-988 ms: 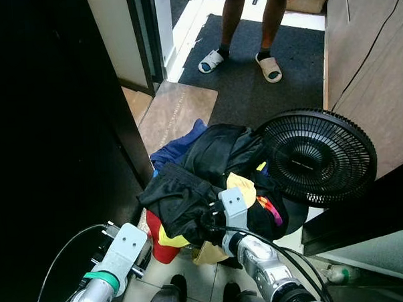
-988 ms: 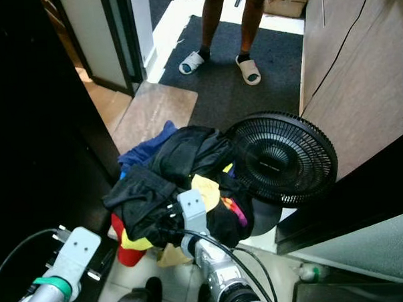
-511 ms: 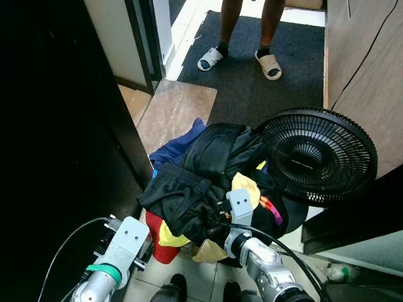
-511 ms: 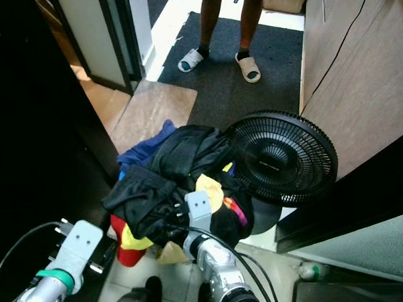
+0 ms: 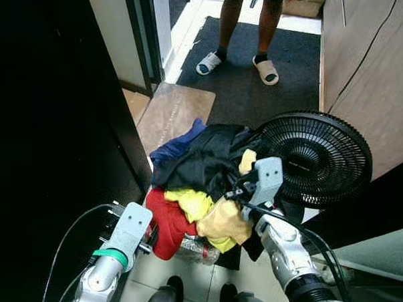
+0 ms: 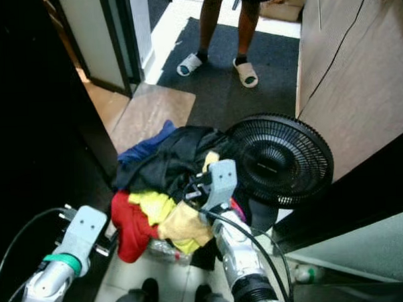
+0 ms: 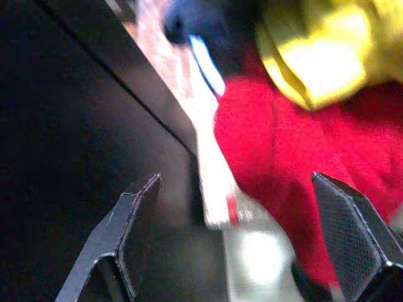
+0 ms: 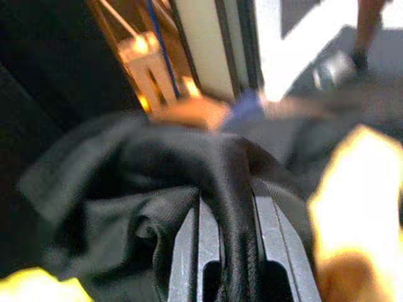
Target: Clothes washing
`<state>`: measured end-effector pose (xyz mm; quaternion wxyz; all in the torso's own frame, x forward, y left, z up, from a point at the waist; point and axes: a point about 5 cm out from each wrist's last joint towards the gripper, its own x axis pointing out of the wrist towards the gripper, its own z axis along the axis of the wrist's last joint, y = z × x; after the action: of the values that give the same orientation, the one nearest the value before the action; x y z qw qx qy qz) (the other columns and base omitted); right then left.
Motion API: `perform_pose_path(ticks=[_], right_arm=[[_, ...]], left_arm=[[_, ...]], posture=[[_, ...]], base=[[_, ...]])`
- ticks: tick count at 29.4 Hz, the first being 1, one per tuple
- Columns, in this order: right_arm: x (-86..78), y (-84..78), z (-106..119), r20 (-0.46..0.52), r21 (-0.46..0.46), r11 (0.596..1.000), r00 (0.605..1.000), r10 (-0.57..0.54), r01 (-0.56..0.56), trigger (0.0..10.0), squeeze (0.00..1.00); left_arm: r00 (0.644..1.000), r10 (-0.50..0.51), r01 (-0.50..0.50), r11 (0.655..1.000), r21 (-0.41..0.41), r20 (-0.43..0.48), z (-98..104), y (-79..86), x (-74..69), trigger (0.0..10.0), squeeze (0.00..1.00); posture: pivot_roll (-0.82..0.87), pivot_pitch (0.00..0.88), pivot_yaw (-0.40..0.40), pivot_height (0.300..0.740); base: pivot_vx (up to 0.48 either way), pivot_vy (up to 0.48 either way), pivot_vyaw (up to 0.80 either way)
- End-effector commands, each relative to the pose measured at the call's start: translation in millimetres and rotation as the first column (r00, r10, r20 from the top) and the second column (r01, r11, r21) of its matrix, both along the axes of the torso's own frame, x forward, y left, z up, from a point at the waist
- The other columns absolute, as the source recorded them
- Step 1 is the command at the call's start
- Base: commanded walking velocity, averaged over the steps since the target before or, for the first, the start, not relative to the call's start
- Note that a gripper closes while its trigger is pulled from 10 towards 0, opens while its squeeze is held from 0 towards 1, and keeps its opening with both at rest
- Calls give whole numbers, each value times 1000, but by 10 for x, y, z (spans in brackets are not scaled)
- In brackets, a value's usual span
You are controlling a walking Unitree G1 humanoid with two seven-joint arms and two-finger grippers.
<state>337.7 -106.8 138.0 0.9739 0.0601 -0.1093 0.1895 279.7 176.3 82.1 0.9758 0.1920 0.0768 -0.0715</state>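
— What's around the laundry heap?

— A black fan (image 5: 315, 158) lies tilted just beside the pile of clothes (image 5: 199, 184), on its right, touching it. Behind that a brown wall panel (image 5: 365, 70) with a thin cable running down it. On the left a tall dark cabinet side (image 5: 53, 117) takes up that whole edge. Further back a person in white sandals (image 5: 267, 69) stands on a dark mat (image 5: 265, 74).

— And the floor?

— Pale tiles (image 5: 194, 278) under the heap, a brown wooden threshold (image 5: 173, 115) beyond it, then the mat in a doorway.

— The arms?

— The right gripper (image 8: 225, 251) has its fingers clamped on a fold of black garment (image 8: 189, 170), raised over the pile beside a yellow cloth (image 5: 221, 220). The left gripper (image 7: 245, 245) hangs low by the cabinet, fingers (image 7: 129, 226) spread wide apart, near a red garment (image 5: 168, 223) but not touching it.

— Anything unclear?

— Both wrist views are blurred. Something clear and crinkly (image 5: 192, 248) lies under the red cloth; I cannot tell what. The person is cut off above the knees. A blue cloth (image 5: 178, 142) peeks out at the back of the heap.
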Motion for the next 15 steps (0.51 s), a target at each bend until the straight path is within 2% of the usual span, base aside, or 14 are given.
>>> perform_pose_path(ticks=[1, 2, 3, 5, 11, 12, 13, 14, 15], right_arm=[[15, -68, 291, 126, 13, 999, 992, -33, 31, 0, 0], [15, -68, 291, 126, 13, 999, 992, -33, 31, 0, 0], [14, -102, 444, 187, -5, 999, 981, -40, 42, 0, 0], [-6, -151, 706, 287, -29, 998, 956, -53, 64, 0, 0], [-37, -192, 923, 349, -23, 996, 934, -72, 86, 0, 0], [-56, -246, 1183, 423, -10, 994, 901, -97, 111, 0, 0], [-56, -246, 1183, 423, -10, 994, 901, -97, 111, 0, 0], [-66, -276, 1332, 463, 1, 992, 879, -112, 126, 0, 0], [-62, -292, 1398, 483, -6, 990, 867, -123, 143, 10000, 0]], left_arm=[[1000, 26, -26, 999, -22, 4, 12, 34, -6, 10000, 0], [1000, 26, -26, 999, -22, 4, 12, 34, -6, 10000, 0], [998, 42, -40, 998, -50, 37, 112, 47, 32, 10000, 0], [994, 61, -53, 995, -90, 93, 280, 63, 94, 10000, 0], [987, 76, -59, 991, -121, 141, 416, 64, 159, 10000, 0], [977, 89, -59, 986, -157, 193, 569, 36, 235, 10000, 0], [977, 89, -59, 986, -157, 193, 569, 36, 235, 10000, 0], [971, 93, -55, 983, -175, 219, 645, 13, 272, 10000, 0], [970, 90, -49, 982, -180, 227, 669, -5, 288, 10000, 0]], posture=[[180, 125, 19, 740], [180, 125, 19, 740], [161, 85, 6, 740], [154, 66, -3, 740], [147, 46, -14, 740], [143, 13, -28, 740], [143, 13, -28, 740], [143, 13, -28, 740], [138, 0, -31, 740]], base=[[0, 0, 0], [0, 0, 0], [0, 0, 0], [0, 0, 0], [0, 0, 0], [0, 0, 0], [0, 0, 0], [0, 0, 0], [0, 0, 0]])
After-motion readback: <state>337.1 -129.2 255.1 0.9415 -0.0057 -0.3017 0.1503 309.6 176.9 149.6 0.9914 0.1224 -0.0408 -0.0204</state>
